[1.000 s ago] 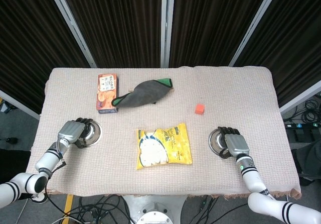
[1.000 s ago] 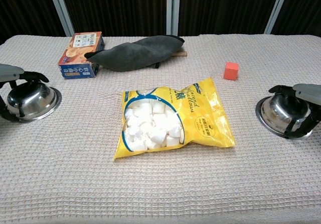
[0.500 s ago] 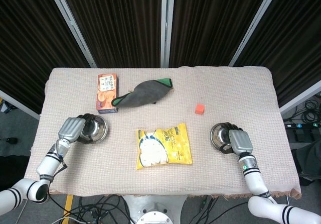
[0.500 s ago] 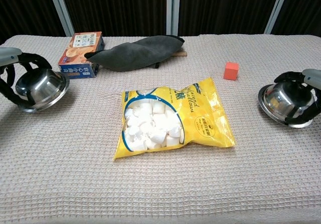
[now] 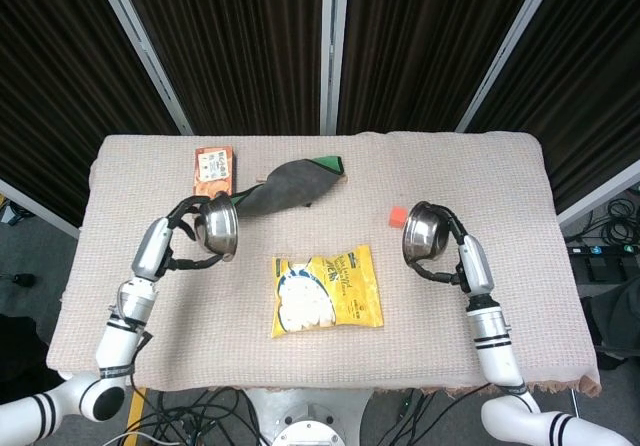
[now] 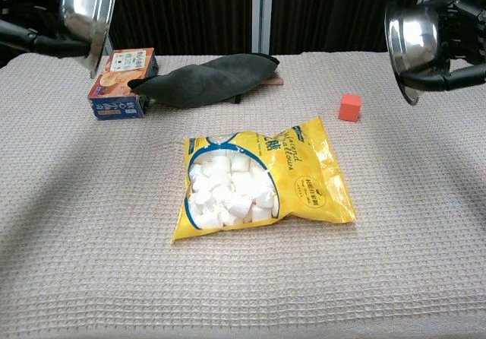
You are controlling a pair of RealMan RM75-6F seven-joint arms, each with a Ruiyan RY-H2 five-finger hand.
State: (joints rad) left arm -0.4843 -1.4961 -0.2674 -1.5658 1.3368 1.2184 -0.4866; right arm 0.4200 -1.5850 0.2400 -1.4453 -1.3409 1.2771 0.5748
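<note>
Two steel bowls point(image 5: 219, 225) point(image 5: 420, 232), each grasped by a robot hand point(image 5: 172, 244) point(image 5: 462, 258), hang above the beige-clothed table point(image 5: 480, 176), black curtains point(image 5: 250, 46) behind.

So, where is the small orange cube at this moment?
The orange cube lies on the table's right half, beyond the marshmallow bag, just left of the bowl in the right hand.

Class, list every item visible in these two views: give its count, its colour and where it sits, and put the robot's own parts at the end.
Steel bowls: two, silver; left bowl and right bowl, each lifted off the table and tilted.
Marshmallow bag: one, yellow, table centre.
Snack box: one, orange and blue, far left.
Cloth pouch: one, dark grey with green edge, beside the box.
Cube: one, orange-red, right of centre.
Table cover: one, beige.
Left hand: one, grey and black, holds left bowl.
Right hand: one, grey and black, holds right bowl.
</note>
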